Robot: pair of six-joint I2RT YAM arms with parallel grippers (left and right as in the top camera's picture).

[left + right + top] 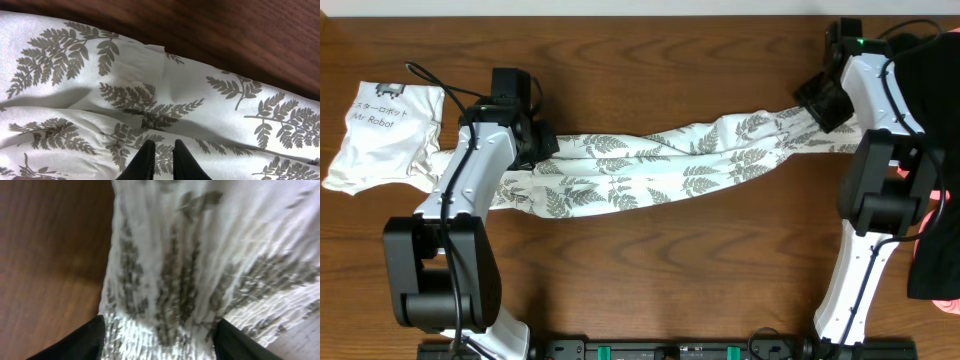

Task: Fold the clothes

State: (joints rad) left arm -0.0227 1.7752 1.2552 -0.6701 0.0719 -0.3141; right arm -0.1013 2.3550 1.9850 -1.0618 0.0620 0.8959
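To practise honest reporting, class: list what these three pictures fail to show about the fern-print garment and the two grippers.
Left wrist: whether the left gripper, jaws nearly together, pinches the fern garment cannot be told.
Overhead: the left arm covers that garment's end and the grip.
Right wrist: blur smears the print inside the open right gripper.
Overhead: the black clothes are cut by the right edge.

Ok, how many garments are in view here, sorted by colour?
White, grey ferns: fern-print garment: 1
Plain white: Mr Robot shirt: 1
Black: black garment: 1
Pink: pink garment, only slivers showing: 1
Total: 4
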